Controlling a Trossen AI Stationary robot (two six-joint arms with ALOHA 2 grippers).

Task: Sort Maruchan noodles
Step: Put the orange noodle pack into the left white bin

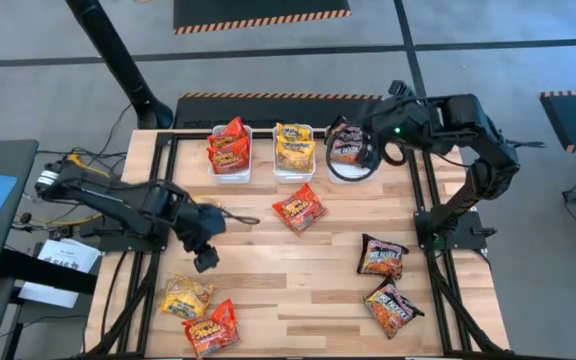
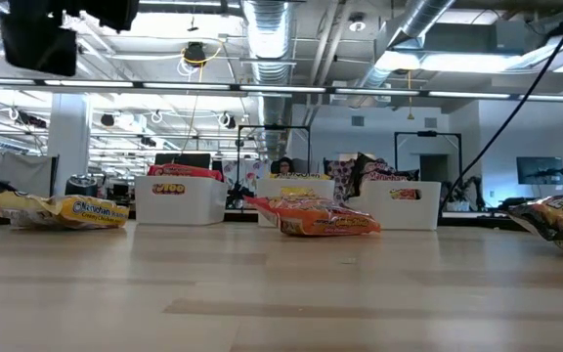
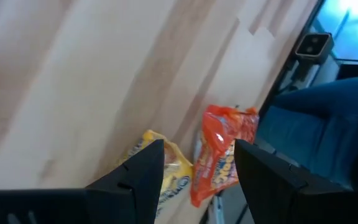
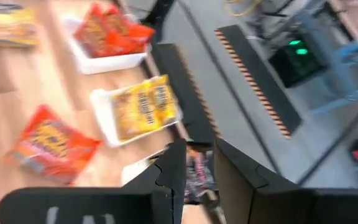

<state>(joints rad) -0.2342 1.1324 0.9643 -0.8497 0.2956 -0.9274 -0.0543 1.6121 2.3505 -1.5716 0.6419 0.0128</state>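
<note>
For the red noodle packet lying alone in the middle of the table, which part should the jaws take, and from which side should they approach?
The red packet lies flat and crinkly, turned diagonally, with bare table all around. Probably best to come straight down from above and pinch across its narrower width near the middle, where the low view shows it bulging upward. The left gripper, open, is nearer.

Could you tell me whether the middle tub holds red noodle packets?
No, the middle tub holds yellow packets; the red ones fill the left tub.

Two dark jointed arms, black cables, green light by right claw (image 1: 360, 150).
</note>
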